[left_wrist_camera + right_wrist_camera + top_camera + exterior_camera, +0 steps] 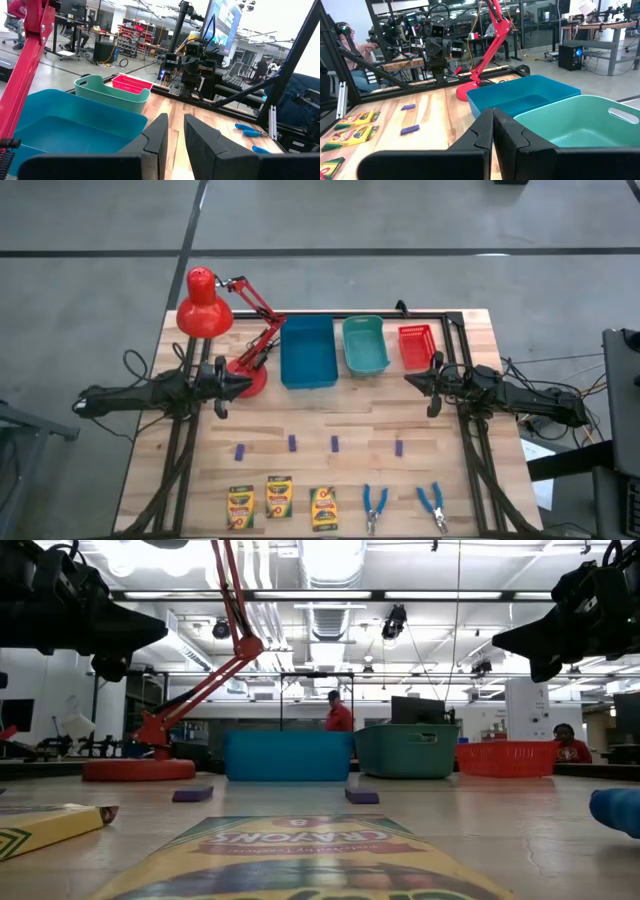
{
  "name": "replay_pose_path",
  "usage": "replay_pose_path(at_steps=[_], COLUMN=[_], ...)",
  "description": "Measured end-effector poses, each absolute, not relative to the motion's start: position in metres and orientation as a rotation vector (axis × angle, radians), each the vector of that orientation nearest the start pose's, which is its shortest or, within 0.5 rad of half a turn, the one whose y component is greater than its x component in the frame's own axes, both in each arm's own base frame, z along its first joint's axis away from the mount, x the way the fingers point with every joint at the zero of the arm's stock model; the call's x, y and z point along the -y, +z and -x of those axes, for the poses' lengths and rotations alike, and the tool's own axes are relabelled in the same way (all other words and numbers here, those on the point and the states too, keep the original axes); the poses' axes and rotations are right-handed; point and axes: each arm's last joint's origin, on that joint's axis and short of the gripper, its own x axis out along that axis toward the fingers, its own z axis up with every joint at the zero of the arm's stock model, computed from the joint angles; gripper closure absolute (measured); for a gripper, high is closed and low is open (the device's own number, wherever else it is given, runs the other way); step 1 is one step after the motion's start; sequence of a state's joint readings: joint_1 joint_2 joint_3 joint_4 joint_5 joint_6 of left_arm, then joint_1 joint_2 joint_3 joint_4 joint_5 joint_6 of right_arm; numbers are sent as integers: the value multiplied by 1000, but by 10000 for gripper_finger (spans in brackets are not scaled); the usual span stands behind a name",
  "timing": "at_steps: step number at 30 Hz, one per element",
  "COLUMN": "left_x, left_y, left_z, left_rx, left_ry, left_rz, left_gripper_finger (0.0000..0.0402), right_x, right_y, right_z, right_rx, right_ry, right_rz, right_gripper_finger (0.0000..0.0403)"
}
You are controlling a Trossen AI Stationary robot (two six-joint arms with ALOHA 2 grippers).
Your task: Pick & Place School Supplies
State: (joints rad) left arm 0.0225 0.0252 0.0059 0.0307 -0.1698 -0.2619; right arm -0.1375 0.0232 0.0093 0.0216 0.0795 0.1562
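A wooden table stands on a grey floor. Along its near edge lie three crayon boxes and two blue-handled tools; four purple blocks sit mid-table. Both arms hover level above the sides: left gripper slightly parted, holding nothing; right gripper pressed together. Bins line the far edge.
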Motion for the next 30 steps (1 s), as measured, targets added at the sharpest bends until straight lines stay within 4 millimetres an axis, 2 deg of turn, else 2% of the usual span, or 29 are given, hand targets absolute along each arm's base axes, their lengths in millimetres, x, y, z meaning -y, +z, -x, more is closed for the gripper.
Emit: replay_pose_path(at_steps=[16,25,30], left_x=[-7,-6,-6], left_y=[168,170,174], left_z=[-98,-98,-98], left_rx=[52,82,90], left_ry=[180,153,137], left_rz=[268,417,422], left_gripper_finger=[335,335,335], right_x=[16,16,16], right_y=[167,167,167], right_z=[-97,-97,-97], right_rx=[26,26,26], right_ry=[-216,-216,-216], right_rz=[-155,-155,-155], right_gripper_finger=[394,394,394])
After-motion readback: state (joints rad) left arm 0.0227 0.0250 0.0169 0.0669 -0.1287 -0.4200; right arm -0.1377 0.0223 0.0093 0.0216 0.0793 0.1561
